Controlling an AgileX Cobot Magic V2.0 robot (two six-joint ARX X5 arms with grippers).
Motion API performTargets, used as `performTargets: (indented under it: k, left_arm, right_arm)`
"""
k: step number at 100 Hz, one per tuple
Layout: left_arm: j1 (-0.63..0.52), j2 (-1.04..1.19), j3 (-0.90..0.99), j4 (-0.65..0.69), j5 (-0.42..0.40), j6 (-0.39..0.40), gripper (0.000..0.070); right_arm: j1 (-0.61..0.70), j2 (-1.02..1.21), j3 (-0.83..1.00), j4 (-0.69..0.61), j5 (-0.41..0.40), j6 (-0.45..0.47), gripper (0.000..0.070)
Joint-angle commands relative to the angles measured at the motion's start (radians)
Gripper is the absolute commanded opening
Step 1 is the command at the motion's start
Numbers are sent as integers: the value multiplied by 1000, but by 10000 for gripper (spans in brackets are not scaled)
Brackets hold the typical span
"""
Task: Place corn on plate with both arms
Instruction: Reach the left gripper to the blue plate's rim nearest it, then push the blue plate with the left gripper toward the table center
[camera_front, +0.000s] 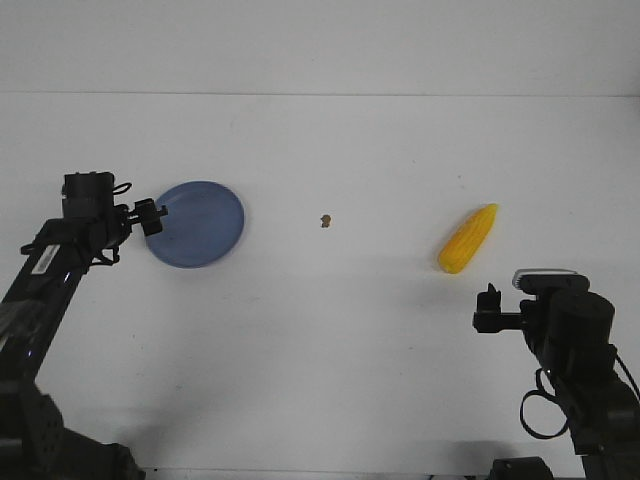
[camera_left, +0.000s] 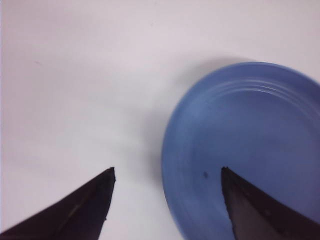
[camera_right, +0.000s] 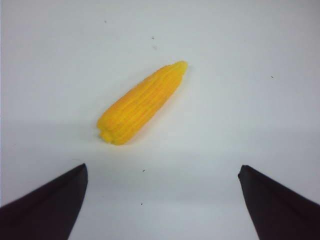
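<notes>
The corn (camera_front: 468, 240) lies on the white counter (camera_front: 340, 330), over on the right side, well apart from the plate (camera_front: 200, 224). It rests at a slant, thick end nearer the robot and thin tip pointing away and to the right. From the right wrist view the corn (camera_right: 141, 102) sits bare on the counter ahead of the right tool (camera_right: 162, 172), nothing touching it; the two black fingers (camera_right: 47, 210) stand wide apart with white counter (camera_right: 165, 200) showing between them, so that tool is open and holds nothing.

The right tool (camera_front: 489, 305) hangs near the corn, on the robot's side of it and slightly right, not in contact.

Between corn and plate, about mid-counter, sits a tiny brown speck (camera_front: 325, 221).

The plate is on the left side, flat on the counter, with nothing on it. The left tool (camera_front: 152, 215) is right at its left rim. In the left wrist view the plate (camera_left: 250, 140) fills one side, and the left tool (camera_left: 167, 172) is spread open: one finger (camera_left: 85, 210) is over bare counter (camera_left: 75, 75) outside the rim, the other over the plate's blue surface, so the rim lies between them. The finger outside the rim does not touch the plate; I cannot tell whether the other one does.
</notes>
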Motion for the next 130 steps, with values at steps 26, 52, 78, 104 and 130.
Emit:
performTargets:
  k: [26,52,78,104,130]
  left_arm:
    - [12,225,66,-6,-3,1,436]
    - [9,273,66,-2,34,0,145]
    - [10,241,66,3,119,-2,6]
    - [-20,89,57,-31,333,-6,6]
    - [-111,-121,-106,-21,421,-34,6]
  right_arm:
    - [1,2,17,10,-2,11,636]
    - [1,2,17,10,-2,11,636]
    - [1,2,17,10,-2,11,636]
    - [1,2,17,10,-2,11,636]
    - [1,2,17,10,-2,11,636]
